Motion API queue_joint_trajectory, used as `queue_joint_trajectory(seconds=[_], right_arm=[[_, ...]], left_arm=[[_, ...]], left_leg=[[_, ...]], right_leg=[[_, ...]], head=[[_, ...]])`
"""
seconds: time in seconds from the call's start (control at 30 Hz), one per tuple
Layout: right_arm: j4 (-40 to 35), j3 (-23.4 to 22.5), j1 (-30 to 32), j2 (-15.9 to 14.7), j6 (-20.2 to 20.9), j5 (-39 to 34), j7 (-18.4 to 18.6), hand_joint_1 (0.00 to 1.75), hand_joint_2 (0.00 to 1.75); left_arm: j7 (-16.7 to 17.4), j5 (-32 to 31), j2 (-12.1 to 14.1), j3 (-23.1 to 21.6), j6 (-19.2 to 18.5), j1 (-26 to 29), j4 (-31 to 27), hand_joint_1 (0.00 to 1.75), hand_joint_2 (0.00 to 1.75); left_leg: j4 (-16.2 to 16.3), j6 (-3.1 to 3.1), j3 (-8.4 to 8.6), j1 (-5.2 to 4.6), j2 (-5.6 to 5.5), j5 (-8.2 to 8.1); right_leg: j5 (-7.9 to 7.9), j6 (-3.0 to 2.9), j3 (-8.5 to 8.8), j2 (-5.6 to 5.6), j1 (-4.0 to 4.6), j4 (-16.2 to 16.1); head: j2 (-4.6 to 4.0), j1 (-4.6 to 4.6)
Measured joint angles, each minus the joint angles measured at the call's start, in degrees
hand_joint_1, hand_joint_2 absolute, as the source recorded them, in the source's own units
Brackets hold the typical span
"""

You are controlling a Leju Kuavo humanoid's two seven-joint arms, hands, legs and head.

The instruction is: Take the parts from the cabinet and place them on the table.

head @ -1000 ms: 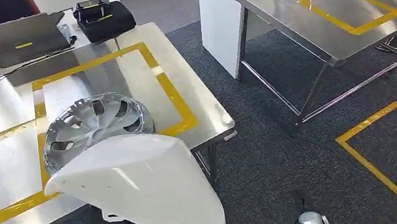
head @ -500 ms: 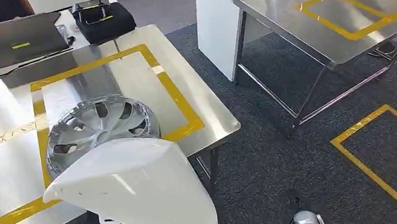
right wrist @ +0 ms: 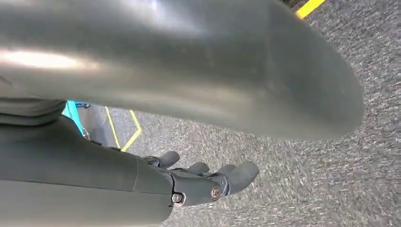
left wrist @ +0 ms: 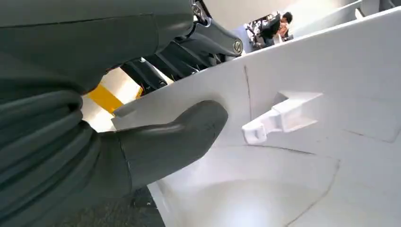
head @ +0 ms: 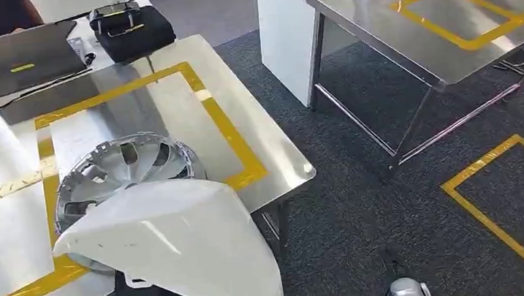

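I'm mid-carry right now: the big white panel (head: 181,248) is in my left hand (left wrist: 142,142), held out low in front of the body, its far edge hanging just over the near side of the steel table (head: 273,143). In the left wrist view the thumb lies flat against the panel's inner face beside a small white mounting tab (left wrist: 279,118), with the darker fingers hooked over the rim on the other side, so it's pinched between thumb and fingers. Grip looks decent, though I'd guess a shell this wide will want to swing.

My right hand (right wrist: 203,182) is down by my side over the grey carpet (head: 368,203), holding nothing, fingers loosely curled and a little apart.

A silver hubcap (head: 123,173) already sits on the table, straddling the yellow tape outline (head: 232,140), and the panel overlaps it from my head view — I can't tell if they touch. Further back there's a laptop (head: 11,60) and a black case (head: 130,26).

So this is the placing step. Next move, I reckon: reach further over the table, aim for bare steel beside the hubcap — not on it — lower it flat, then let go.
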Motion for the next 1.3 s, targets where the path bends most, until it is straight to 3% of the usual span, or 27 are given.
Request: queue_joint_trajectory(seconds=[0.1,0.13,0.17,0.2,0.27,0.33,0.37,0.4,0.43,0.5,0.63,0.7,0.83,1.03,1.3], right_arm=[[-0.02,-0.02,0.04,0.02,0.0,0.2,0.0,0.0,0.0],[0.0,-0.02,0.04,0.02,0.0,0.28,0.0,0.0,0.0],[-0.02,-0.09,0.04,0.02,0.0,0.42,0.0,0.0,0.0],[-0.02,-0.15,0.04,0.02,0.06,0.48,0.0,0.0,0.0],[-0.02,-0.35,0.02,0.04,0.09,0.55,0.0,0.0,0.0],[-0.02,-0.48,-0.06,0.04,0.13,0.63,0.0,0.0,0.0],[-0.02,-0.57,-0.04,0.04,0.28,0.7,0.0,0.0,0.0],[0.0,-0.79,0.0,0.04,0.39,0.81,0.0,0.0,0.0],[0.0,-0.85,-0.01,0.11,0.59,0.9,0.0,0.0,0.0],[0.0,-1.03,-0.03,0.2,0.79,1.2,0.0,0.0,0.0],[0.0,-1.42,0.08,0.37,1.49,1.66,0.0,0.0,0.0],[0.0,-1.55,0.27,0.52,1.86,1.81,0.0,0.0,0.0],[0.0,-2.43,0.92,0.79,1.97,1.79,0.0,0.0,0.0],[0.0,-3.24,0.96,1.22,1.53,1.62,0.0,0.0,0.0],[0.0,-3.91,0.95,1.77,1.29,1.64,0.0,0.0,0.0]], left_arm=[[0.48,-0.33,0.33,-0.04,0.74,-0.14,0.72,1.75,1.75],[0.83,-0.5,0.57,-0.04,0.74,-0.14,1.09,1.75,1.75],[1.4,-1.14,0.85,-0.04,0.76,-0.15,1.4,1.75,1.75],[2.18,-2.65,1.09,-0.05,1.28,-0.28,1.75,1.75,1.75],[3.96,-6.76,1.71,0.04,2.54,-0.95,2.78,1.75,1.75],[5.34,-10.7,2.63,0.77,3.23,-1.91,4.7,1.75,1.75],[5.95,-12.77,3.24,1.58,3.72,-2.29,6.23,1.75,1.75],[6.35,-14.67,4.0,2.68,4.23,-2.87,8.62,1.75,1.75],[6.91,-15.99,4.72,3.87,4.74,-3.51,11.04,1.75,1.75],[5.02,-17.34,6.06,6.63,6.17,-5.32,17.06,1.75,1.75],[7.72,-20.02,10.61,12.36,11.09,-9.28,31.95,1.75,1.75],[7.19,-20.04,13.58,14.89,12.83,-10.98,38.59,1.75,1.75],[9.34,-21.07,18.78,19.63,14.75,-15.07,48.66,1.75,1.75],[10.05,-21.66,22.42,24.02,16.57,-17.58,55.36,1.75,1.75],[11.26,-23.63,22.67,25.09,17.38,-19.01,58.56,1.75,1.75]], left_leg=[[13.27,-0.62,-7.03,0.5,0.01,-5.58],[15.63,-0.77,-8.69,0.63,0.02,-5.56],[14.85,-0.85,-8.76,0.77,0.02,-4.03],[11.43,-0.85,-7.46,0.9,0.02,-1.35],[1.23,-0.7,-3.0,1.0,0.03,4.3],[-2.53,-0.14,-1.3,0.79,-0.07,4.07],[-2.81,0.01,-1.38,0.96,-0.15,4.39],[-2.75,-0.01,-1.36,0.91,-0.24,4.39],[-2.76,0.01,-1.33,0.84,-0.3,4.39],[-2.73,0.3,-1.36,0.76,-0.32,4.37],[-2.68,0.47,-1.36,0.71,-0.11,4.34],[-2.67,0.48,-1.34,0.72,0.1,4.33],[-2.76,0.45,-1.27,0.76,0.0,4.38],[-2.91,0.3,-1.21,0.88,-0.02,4.48],[-2.92,0.25,-1.23,0.9,0.0,4.5]], right_leg=[[-0.37,-0.46,0.37,-0.04,-0.01,0.02],[-0.49,-0.43,0.48,-0.02,-0.03,0.02],[-0.64,-0.39,0.69,0.08,-0.08,0.02],[-0.84,-0.21,0.99,0.19,-0.15,0.03],[-1.3,0.29,1.71,0.33,-0.29,0.03],[-1.7,1.06,1.6,0.48,0.18,0.37],[-1.84,1.03,1.54,0.45,0.18,0.5],[-1.74,-0.34,1.58,0.48,0.23,0.38],[-1.78,-0.58,1.67,0.46,0.21,0.29],[-1.57,-0.26,1.8,0.46,0.18,-0.04],[-1.28,0.67,1.92,0.55,0.16,-0.42],[-1.24,1.05,1.81,0.78,0.16,-0.45],[-1.27,1.29,1.84,0.65,0.21,-0.41],[-1.28,1.27,1.78,0.62,0.33,-0.37],[-1.28,1.26,1.75,0.64,0.33,-0.35]], head=[[0.0,-0.09],[0.0,-0.09],[0.0,-0.09],[0.0,-0.11],[0.0,-0.13],[0.0,-0.42],[0.0,-0.11],[0.0,-0.07],[0.0,-0.09],[0.0,-0.09],[0.0,-0.09],[0.0,-0.11],[0.0,-0.11],[0.0,-0.11],[0.0,-0.11]])
